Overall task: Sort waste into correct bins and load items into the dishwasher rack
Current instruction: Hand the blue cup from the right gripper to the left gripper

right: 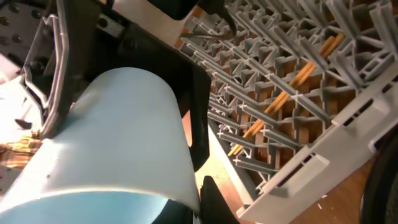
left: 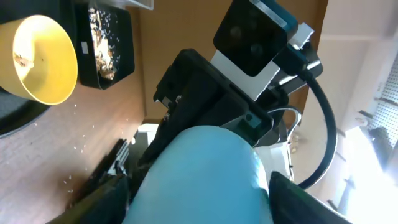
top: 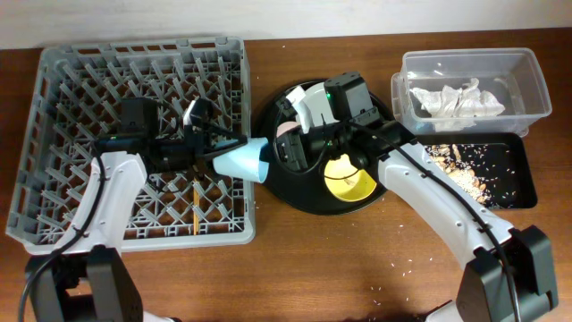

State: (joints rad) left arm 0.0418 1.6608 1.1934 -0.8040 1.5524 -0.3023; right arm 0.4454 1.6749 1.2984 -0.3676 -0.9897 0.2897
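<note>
The light-blue cup (top: pixel 243 163) lies on its side in the air between the dishwasher rack (top: pixel 40 116) and the round black tray (top: pixel 286 195). My left gripper (top: pixel 231 154) is closing around its body; its fingers flank the cup (left: pixel 205 180) in the left wrist view (left: pixel 199 202). My right gripper (top: pixel 273 159) pinches the cup's rim (right: pixel 112 143), with one finger (right: pixel 202 199) against the wall. The yellow bowl (top: pixel 349 179), the pink cup (top: pixel 288 131) and the pale plate (top: pixel 308 100) sit on the round tray, partly under my right arm.
The clear tub (top: pixel 529 80) holds crumpled napkins (top: pixel 456 100). The black rectangular tray (top: pixel 523 183) holds food scraps (top: pixel 465 170). An orange-brown stick (top: pixel 194 201) lies in the rack. Rice-like grains dot the table.
</note>
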